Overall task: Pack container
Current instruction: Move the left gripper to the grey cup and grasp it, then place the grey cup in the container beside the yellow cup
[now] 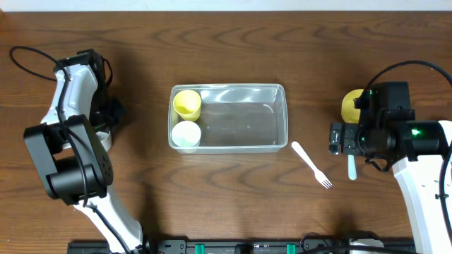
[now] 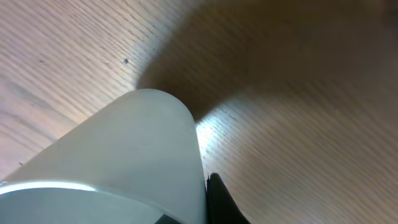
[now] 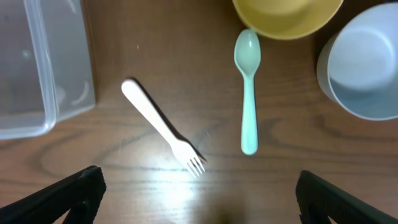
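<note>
The clear rectangular container (image 1: 244, 120) lies mid-table, with a yellow cup (image 1: 187, 104) and a white cup (image 1: 186, 134) standing in its left end. Its corner shows in the right wrist view (image 3: 37, 68). My right gripper (image 3: 199, 199) is open and empty, hovering right of the container (image 1: 339, 138), above a white fork (image 3: 163, 127) and a mint spoon (image 3: 248, 93). My left gripper (image 1: 107, 123) is far left of the container. In the left wrist view the jaws pinch the thin wall of a pale grey cup (image 2: 137, 162), with one black finger against its side.
A yellow bowl (image 3: 286, 15) and a pale bluish-white cup (image 3: 364, 62) stand beyond the spoon. In the overhead view the fork (image 1: 311, 164) lies between the container and the right arm, and the yellow bowl (image 1: 351, 104) is partly hidden by that arm.
</note>
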Motion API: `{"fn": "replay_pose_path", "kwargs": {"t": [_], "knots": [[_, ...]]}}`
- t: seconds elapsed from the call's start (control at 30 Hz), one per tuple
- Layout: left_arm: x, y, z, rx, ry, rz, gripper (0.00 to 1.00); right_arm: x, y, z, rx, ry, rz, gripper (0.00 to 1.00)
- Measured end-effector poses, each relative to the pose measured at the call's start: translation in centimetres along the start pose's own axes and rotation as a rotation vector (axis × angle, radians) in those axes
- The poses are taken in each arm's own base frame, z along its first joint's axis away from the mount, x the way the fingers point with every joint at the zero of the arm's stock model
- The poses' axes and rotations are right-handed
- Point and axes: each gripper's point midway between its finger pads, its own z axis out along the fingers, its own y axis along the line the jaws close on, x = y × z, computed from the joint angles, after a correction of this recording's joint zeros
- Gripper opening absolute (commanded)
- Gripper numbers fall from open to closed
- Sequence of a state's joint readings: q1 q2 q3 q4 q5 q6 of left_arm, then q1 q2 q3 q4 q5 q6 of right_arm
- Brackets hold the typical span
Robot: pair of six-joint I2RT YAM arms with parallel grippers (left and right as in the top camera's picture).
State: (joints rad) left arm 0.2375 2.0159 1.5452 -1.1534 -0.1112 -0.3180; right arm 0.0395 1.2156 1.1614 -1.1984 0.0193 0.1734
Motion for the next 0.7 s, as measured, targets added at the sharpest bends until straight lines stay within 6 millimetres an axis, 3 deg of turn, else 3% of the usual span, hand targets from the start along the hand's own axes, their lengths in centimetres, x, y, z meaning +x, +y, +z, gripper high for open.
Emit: {"fn": "replay_pose_path", "kwargs": {"t": [0.17,0.3,0.43,0.53,0.7], "knots": [[0.5,-1.4,-5.5,0.058,-0.155,0.049,0.06,-0.9,-0.3,0.0,0.013,-0.036,0.053,0.99],[2.5,-5.3,-12.9,0.191,-0.366,0.201,0.06,-1.5,-2.0,-0.1,0.060,-0.061,0.148,0.99],[7.0,-10.5,-19.2,0.339,-0.531,0.423,0.06,-1.9,-4.4,-0.2,0.110,-0.087,0.276,0.99],[10.5,-13.5,-20.6,0.388,-0.559,0.569,0.06,-2.0,-6.1,-0.4,0.138,-0.099,0.354,0.99],[15.4,-18.4,-20.3,0.432,-0.542,0.819,0.06,-1.8,-7.4,-0.7,0.164,-0.106,0.391,0.99]]}}
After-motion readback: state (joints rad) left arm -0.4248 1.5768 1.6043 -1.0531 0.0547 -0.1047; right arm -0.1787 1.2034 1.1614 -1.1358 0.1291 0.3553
